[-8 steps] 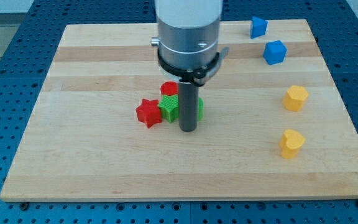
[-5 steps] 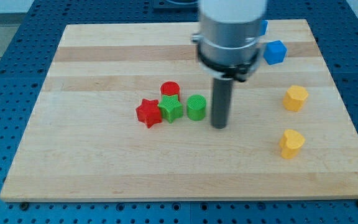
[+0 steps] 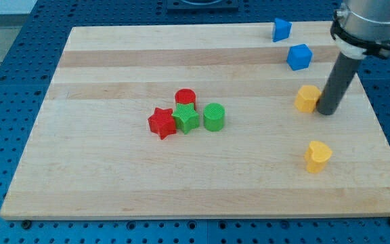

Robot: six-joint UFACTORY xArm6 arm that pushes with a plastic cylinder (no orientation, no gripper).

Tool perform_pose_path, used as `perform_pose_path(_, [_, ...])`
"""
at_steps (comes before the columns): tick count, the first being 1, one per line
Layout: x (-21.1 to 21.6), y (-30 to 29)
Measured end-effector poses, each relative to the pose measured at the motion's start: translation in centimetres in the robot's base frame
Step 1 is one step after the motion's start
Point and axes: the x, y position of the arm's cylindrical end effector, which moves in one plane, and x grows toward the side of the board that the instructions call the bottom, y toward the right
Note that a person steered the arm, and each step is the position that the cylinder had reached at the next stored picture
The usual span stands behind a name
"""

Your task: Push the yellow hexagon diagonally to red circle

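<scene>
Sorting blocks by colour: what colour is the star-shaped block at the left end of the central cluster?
Red. The star-shaped block shows clearly in the camera view.

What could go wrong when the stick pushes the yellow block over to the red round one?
My tip sits right against the yellow hexagon, on its right in the view. The red circle is far off to the left, so the hexagon might slide off my tip and veer away. The green cylinder and green star crowd the red circle, so the hexagon may bump them first and scatter the cluster.
</scene>
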Motion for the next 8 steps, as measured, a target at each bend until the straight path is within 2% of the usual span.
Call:
perform_pose_path(2, [-4.7, -5.9])
perform_pose_path(3, [-6.4, -9.8])
perform_pose_path(4, [-6.9, -10.8])
perform_pose_path(7, [-9.0, 2.9])
perform_pose_path(8, [-12.0, 5.1])
